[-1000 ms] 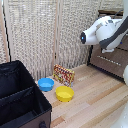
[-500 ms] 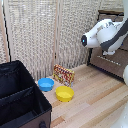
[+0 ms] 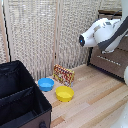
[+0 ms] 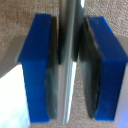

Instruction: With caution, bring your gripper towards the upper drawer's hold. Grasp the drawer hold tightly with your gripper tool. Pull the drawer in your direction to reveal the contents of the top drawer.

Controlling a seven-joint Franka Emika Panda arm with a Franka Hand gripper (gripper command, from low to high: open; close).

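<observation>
The handle (image 4: 70, 60) is a thin, shiny silver bar, and it sits right between the hand's (image 4: 70, 67) two blue fingers (image 4: 37, 65). The hand is open around it, with a gap between the bar and the right dark pad. The white arm (image 3: 102, 32) reaches to the brown drawers (image 3: 112, 60) at the exterior view's right, with bare wood floor (image 3: 95, 100) below.

Two round plastic bowls sit on the wood floor: one blue bowl (image 3: 46, 84) and, at its 4 o'clock, one yellow bowl (image 3: 64, 93). One red patterned flat box (image 3: 64, 75) leans at the blue bowl's 2 o'clock. One black fabric bin (image 3: 20, 100) stands at its 8 o'clock.
</observation>
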